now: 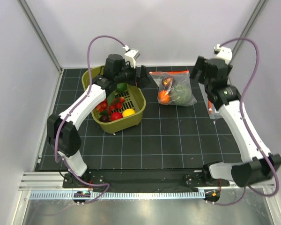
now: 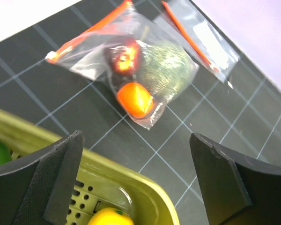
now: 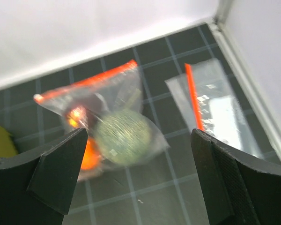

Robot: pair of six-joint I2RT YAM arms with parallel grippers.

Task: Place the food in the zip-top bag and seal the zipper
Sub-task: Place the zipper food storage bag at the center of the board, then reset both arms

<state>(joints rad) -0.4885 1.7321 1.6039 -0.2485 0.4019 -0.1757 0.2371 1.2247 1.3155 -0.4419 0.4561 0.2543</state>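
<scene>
The zip-top bag lies on the black mat, its orange-red zipper along the far edge. Inside it are a pale-green round food, an orange and a dark red piece. My left gripper hangs open just left of the bag, over the basket's rim, with nothing between its fingers. My right gripper stands open and empty just right of the bag. The left wrist view shows the bag, its zipper and my left gripper. The right wrist view shows the bag, blurred, beyond my right gripper.
An olive-green basket left of the bag holds several red, yellow and green pieces, one of them yellow. A second, flat empty clear bag with an orange strip lies by the right wall. The back wall is close behind.
</scene>
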